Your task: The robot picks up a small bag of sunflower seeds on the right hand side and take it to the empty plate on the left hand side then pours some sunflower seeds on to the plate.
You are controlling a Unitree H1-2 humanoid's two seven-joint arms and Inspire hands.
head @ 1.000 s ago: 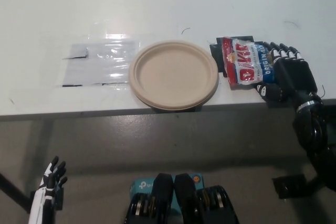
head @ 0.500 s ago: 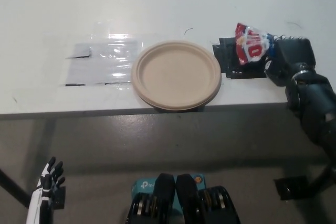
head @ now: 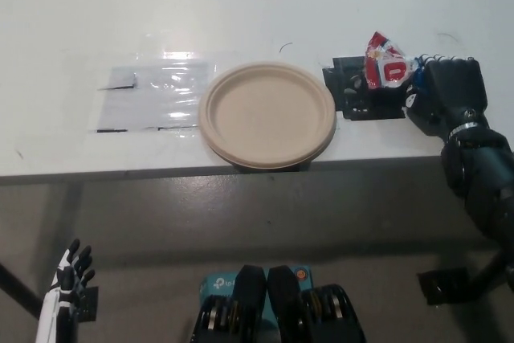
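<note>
Seed bag now upright in right robot hand

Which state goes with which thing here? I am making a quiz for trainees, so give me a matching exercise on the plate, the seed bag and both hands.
Things:
1. round beige paper plate
2. small red and white bag of sunflower seeds
3. black right hand
4. white left hand

States:
A. resting low at the lower left, below the table edge, holding nothing
B. lying empty near the white table's front edge
C. closed around the bag at the table's right end
D. gripped and lifted over a black patch on the table

Pairs: 1-B, 2-D, 3-C, 4-A
</note>
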